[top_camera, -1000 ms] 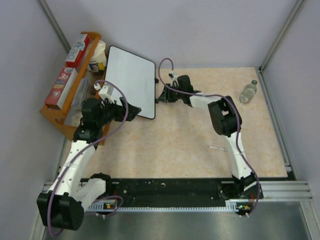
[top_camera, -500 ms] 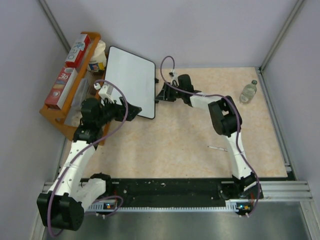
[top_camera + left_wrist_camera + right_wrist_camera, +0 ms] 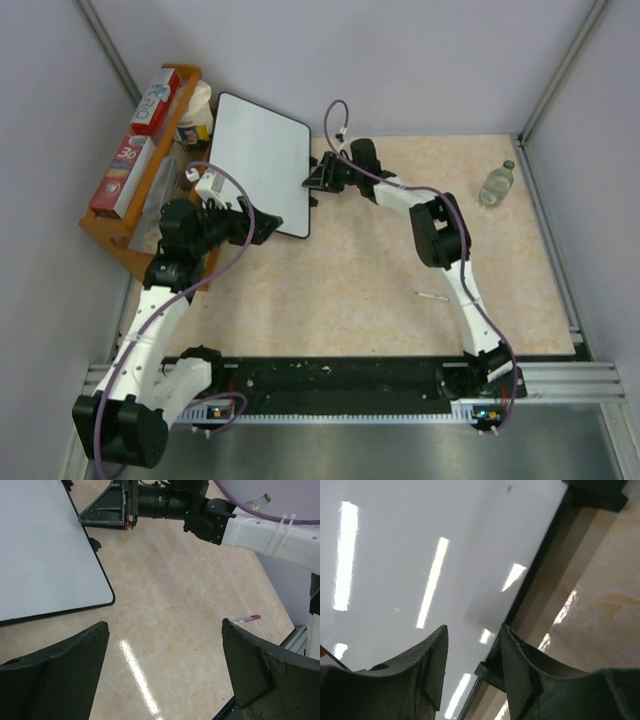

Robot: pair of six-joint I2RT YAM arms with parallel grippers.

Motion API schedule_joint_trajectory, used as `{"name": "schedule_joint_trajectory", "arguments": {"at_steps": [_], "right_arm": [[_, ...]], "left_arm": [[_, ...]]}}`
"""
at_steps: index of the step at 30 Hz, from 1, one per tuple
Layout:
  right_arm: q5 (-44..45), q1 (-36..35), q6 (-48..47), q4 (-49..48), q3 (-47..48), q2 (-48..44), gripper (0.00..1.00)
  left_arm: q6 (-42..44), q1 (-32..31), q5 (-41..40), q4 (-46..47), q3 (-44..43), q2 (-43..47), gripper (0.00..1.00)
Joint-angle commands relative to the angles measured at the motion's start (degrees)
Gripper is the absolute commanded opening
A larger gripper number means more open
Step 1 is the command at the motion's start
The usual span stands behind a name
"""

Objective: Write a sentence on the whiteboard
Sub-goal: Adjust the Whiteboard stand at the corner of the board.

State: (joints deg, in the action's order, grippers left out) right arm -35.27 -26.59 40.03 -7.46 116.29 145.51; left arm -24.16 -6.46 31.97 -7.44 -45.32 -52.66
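Bottle [image 3: 497,184], marker [image 3: 246,619] lie well off whiteboard [image 3: 262,160]; left end effector [image 3: 164,625], right end effector [image 3: 473,630] both parted.

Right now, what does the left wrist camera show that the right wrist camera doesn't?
Only the left wrist view: the right gripper at the edge of the whiteboard, a pink-capped marker lying on the table, and a bottle far behind. Only the right wrist view: a close look at the board's glossy face with light streaks, and a black foot on its frame. Both: the whiteboard with no writing visible, its thin black frame, and the tan table.
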Motion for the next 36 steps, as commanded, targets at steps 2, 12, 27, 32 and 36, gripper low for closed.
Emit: {"name": "schedule_joint_trajectory", "arguments": {"at_steps": [2, 12, 27, 32, 36], "right_arm": [[-3.8, 0.8, 8.3, -3.2, -1.5, 3.6, 0.41], [-5.6, 1.0, 10.9, -8.1, -11.0, -0.1, 0.36], [-6.9, -5.3, 12.2, -20.3, -24.5, -7.4, 0.34], [0.4, -4.1, 11.0, -19.4, -30.2, -13.2, 0.36], [3.1, -2.0, 10.0, -18.7, -34.5, -16.7, 0.48]], "left_arm": [[0.4, 0.0, 0.6, 1.0, -0.1, 1.7, 0.97], [0.3, 0.0, 0.6, 0.4, 0.6, 3.0, 0.97], [-0.7, 0.0, 1.4, 0.3, 3.8, 5.4, 0.97], [0.3, 0.0, 0.8, -1.3, 3.9, 6.3, 0.97], [0.7, 0.0, 1.0, -1.9, 4.0, 6.3, 0.97]]}}
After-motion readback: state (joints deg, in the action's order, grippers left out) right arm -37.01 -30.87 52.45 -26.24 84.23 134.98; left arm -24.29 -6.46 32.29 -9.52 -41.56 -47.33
